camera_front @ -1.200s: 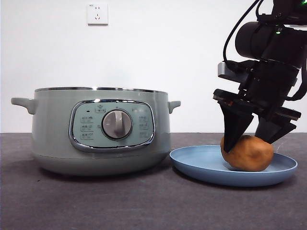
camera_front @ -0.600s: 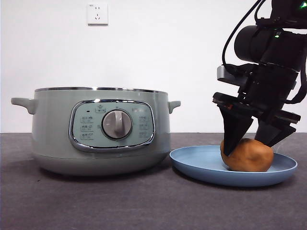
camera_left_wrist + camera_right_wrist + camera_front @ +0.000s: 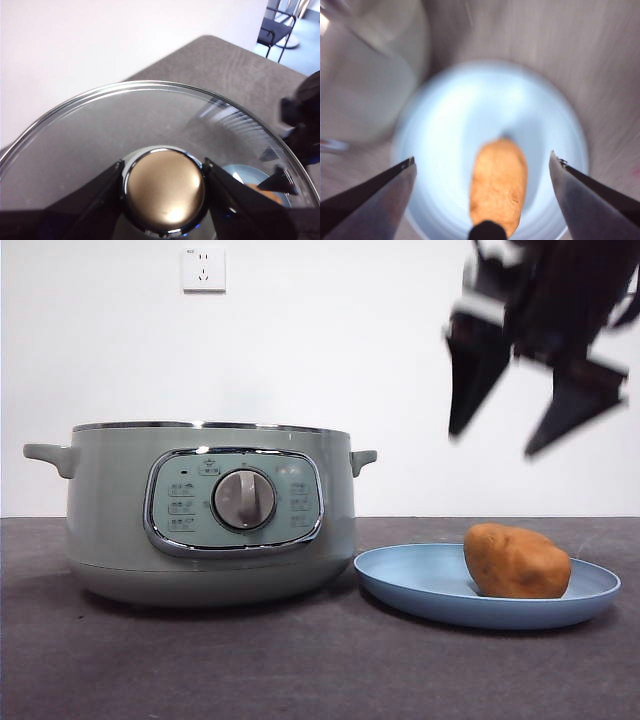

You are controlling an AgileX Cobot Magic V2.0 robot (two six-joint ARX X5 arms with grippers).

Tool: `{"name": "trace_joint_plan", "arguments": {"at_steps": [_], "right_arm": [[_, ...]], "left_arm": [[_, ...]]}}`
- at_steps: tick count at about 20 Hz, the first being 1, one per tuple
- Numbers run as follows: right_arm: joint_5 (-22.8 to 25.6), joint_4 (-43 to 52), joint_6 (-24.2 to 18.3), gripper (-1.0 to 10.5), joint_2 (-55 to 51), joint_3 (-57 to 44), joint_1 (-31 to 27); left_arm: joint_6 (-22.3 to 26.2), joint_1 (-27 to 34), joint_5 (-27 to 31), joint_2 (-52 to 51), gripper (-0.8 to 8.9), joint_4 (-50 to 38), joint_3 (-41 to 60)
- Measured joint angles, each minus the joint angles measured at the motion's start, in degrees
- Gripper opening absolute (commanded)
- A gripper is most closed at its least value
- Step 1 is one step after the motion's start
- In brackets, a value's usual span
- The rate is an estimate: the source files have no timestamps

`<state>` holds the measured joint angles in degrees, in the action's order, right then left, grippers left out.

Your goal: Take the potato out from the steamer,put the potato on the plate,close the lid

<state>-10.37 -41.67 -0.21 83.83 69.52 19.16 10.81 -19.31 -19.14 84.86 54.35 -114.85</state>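
Observation:
The orange-brown potato [image 3: 517, 562] [image 3: 498, 185] lies alone on the light-blue plate [image 3: 420, 585] [image 3: 445, 150], to the right of the pale-green steamer [image 3: 210, 510]. The steamer stands with no lid on it. High above the plate, my right gripper [image 3: 492, 443] [image 3: 482, 157] hangs open and blurred, holding nothing. In the left wrist view, my left gripper [image 3: 164, 165] is shut on the knob [image 3: 165, 192] of the glass lid [image 3: 100, 125], which it holds up in the air. The lid is out of the front view.
A white wall socket [image 3: 203, 268] sits high on the wall behind the steamer. The steamer's side handle [image 3: 362, 458] points toward the plate. Through the lid, the right arm [image 3: 305, 130] shows dark at the side.
My right gripper has let go of the potato and risen well above the plate. The potato stays on the plate where it was set.

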Motion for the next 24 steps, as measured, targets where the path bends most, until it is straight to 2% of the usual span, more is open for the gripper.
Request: {"name": "trace_joint_plan", "arguments": {"at_steps": [4,9,13,16,24], "right_arm": [[0.0,-0.8,0.2,4.4,-10.6,3.5,0.0],[0.2,-0.9,0.5,4.4,-20.6,6.3,0.0],[3.1,-2.3,0.9,4.4,-22.4,6.6,0.0],[4.1,-4.3,0.9,4.4,-22.4,6.6,0.0],[4.6,-5.0,1.1,4.4,-22.4,6.6,0.0]], "left_arm": [[-0.8,0.0,0.0,1.0,-0.08,-1.0,0.9],[-3.5,0.0,0.1,1.3,-0.08,-10.1,13.6],[-5.8,-0.4,0.5,1.4,-0.08,-18.5,24.6],[-6.2,-2.1,3.8,1.2,-0.08,-22.8,31.5],[-6.4,-4.3,6.6,1.2,-0.08,-28.0,38.8]]}}
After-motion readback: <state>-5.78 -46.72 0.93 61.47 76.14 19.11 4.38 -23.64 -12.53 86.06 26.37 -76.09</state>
